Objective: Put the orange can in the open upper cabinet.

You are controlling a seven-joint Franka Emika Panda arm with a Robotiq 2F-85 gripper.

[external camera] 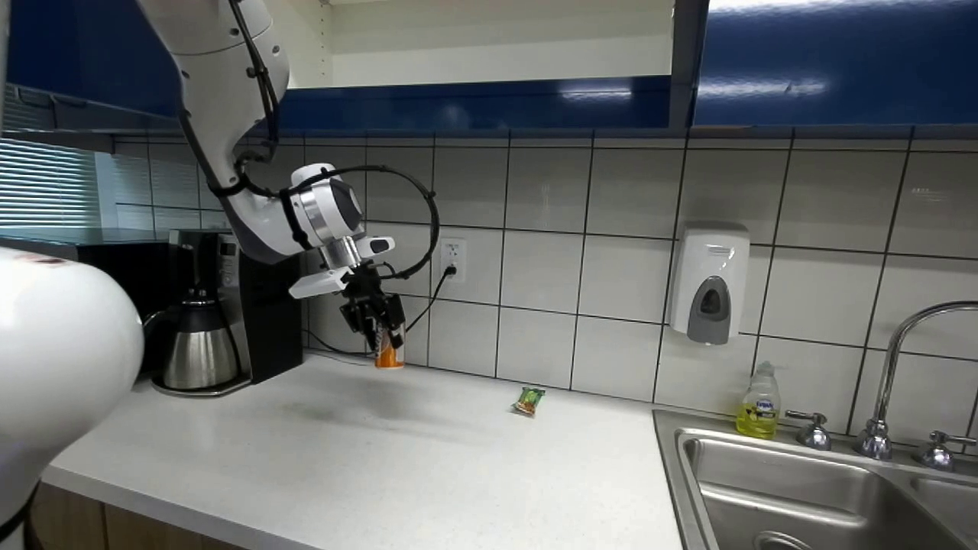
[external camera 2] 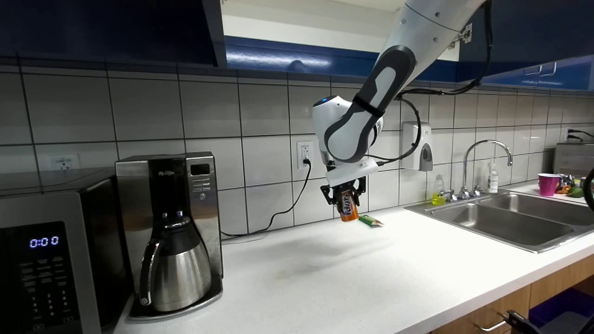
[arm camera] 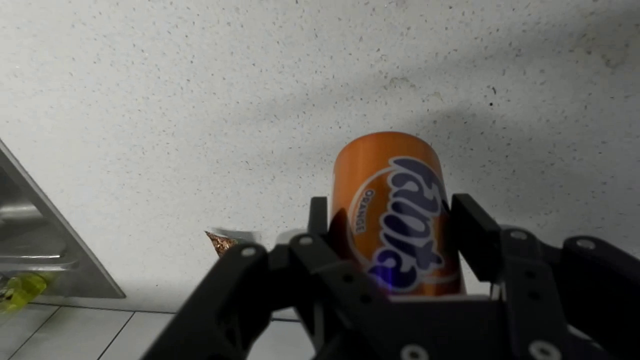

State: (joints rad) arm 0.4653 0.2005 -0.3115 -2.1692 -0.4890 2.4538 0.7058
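"Gripper (arm camera: 389,212) first: what did you have in it?"

"You had it closed around the orange can (external camera 2: 349,211), which leaned slightly in an exterior view, with one finger on either side. In your wrist view the printed label showed, and one end of the can reached out past the fingertips."

"Taking the coffee maker (external camera 2: 185,204) as your landmark, where was the can?"

"To its right in both exterior views, well apart from it, and you held the can above the counter (external camera: 428,458)."

"And the open upper cabinet (external camera: 489,103)?"

"Up higher than the coffee maker and off to its right; your can hung lower than that cabinet."

"What else did you have around there?"

"A small green packet (external camera: 529,401) lay on the counter, farther right of the coffee maker than your can, and the sink (external camera: 679,473) was farther right again."
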